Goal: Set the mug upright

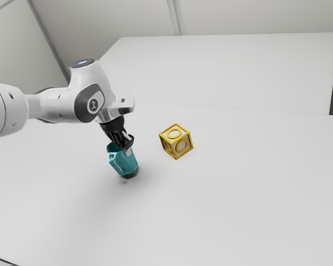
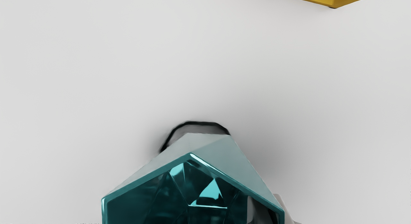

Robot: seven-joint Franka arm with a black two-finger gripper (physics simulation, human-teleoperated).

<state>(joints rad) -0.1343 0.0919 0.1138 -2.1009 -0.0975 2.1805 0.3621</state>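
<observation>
The gripper (image 1: pixel 126 148) is at the rim of the teal faceted mug (image 1: pixel 124 162) in the exterior view, pointing down. The mug leans, its open mouth up toward the exterior view's left and its dark-edged base low by the table; whether the base touches is unclear. In the wrist view the mug (image 2: pixel 218 150) shows its angular mouth and dark inside. There the gripper (image 2: pixel 276 211) has one finger inside the mouth and the other against the outer side, shut on the mug's wall. The lower parts of both fingers are partly hidden by the wall.
A yellow open-frame cube (image 1: pixel 176 141) with ring shapes on its faces stands on the white table (image 1: pixel 238 194), toward the exterior view's right from the mug, a short gap apart. A corner of the cube (image 2: pixel 334 1) also appears in the wrist view, beyond the mug's base.
</observation>
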